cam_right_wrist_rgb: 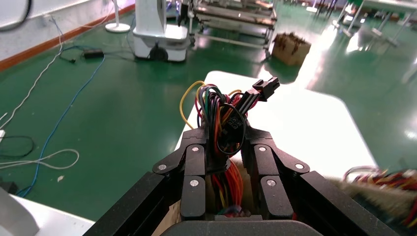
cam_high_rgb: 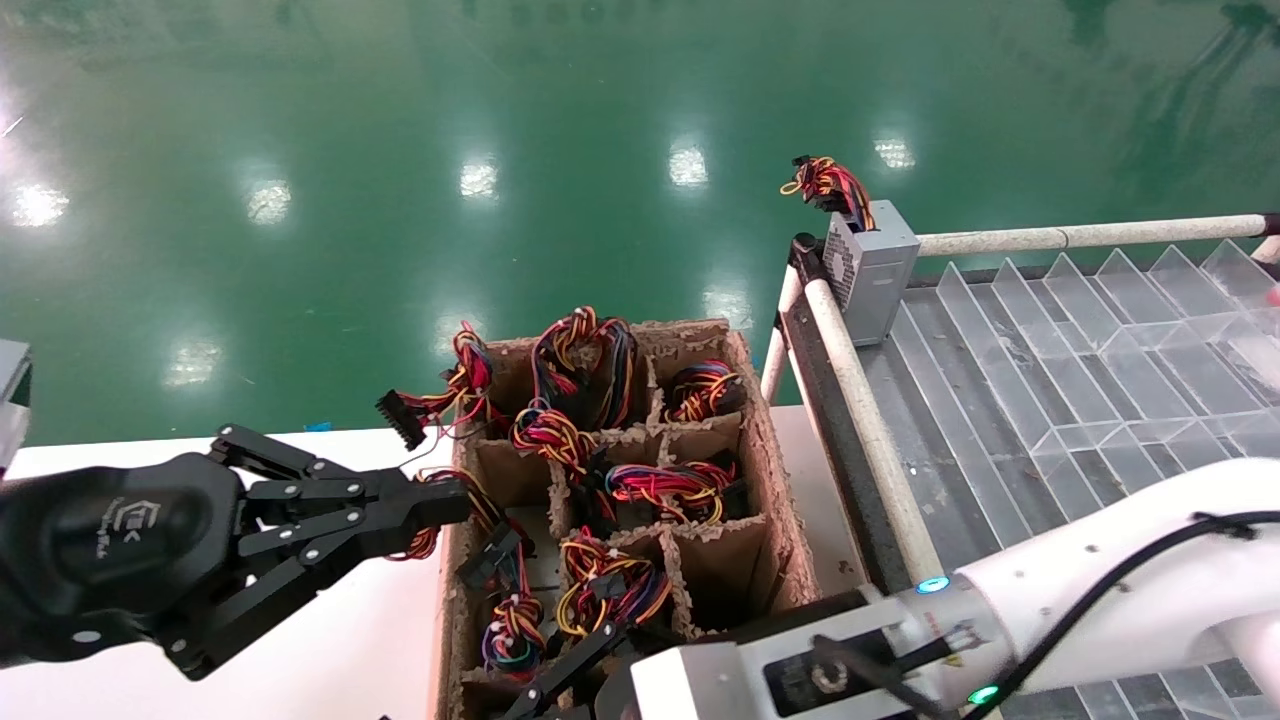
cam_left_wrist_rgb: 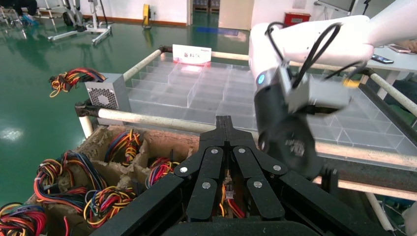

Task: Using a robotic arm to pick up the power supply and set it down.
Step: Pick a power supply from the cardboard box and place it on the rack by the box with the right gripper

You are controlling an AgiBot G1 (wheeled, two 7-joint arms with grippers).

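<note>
The right hand (cam_right_wrist_rgb: 223, 142) reaches into the near end of the cardboard divider box (cam_high_rgb: 770, 460), fingers closed around a power supply's wire bundle (cam_right_wrist_rgb: 219, 115). The left hand (cam_high_rgb: 455, 500), pinched narrow, hovers at the box's left edge above the white surface (cam_high_rgb: 330, 640).

Your head camera looks steeply down on the cardboard divider box (cam_high_rgb: 610, 480). The left wrist camera sits low just beside that box (cam_left_wrist_rgb: 123, 162), facing across it. The right wrist camera hangs close over its near end, facing outward.
</note>
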